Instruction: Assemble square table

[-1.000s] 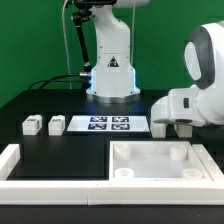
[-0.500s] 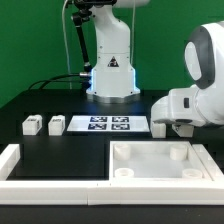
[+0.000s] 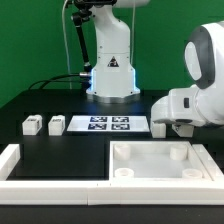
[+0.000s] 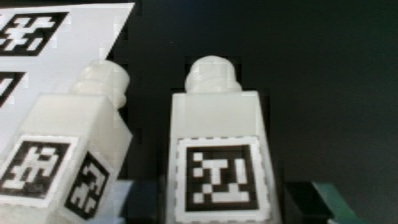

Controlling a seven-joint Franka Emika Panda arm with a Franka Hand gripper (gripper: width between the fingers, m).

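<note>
**End effector low over two table legs by the marker board**

In the wrist view the end effector (image 4: 228,205) had its tips closed on one tagged leg, one dark tip on each side. A second leg (image 4: 75,140) lay just beside it, near the marker board (image 4: 54,40). In the exterior view the square slab (image 3: 150,162) lay on the counter (image 3: 60,150) in front. A third leg (image 3: 31,125) and a fourth leg (image 3: 56,125) stood well apart from it, at that view's left.

Bright, even light, soft shadows; wrist view blurred, exterior view sharper
</note>
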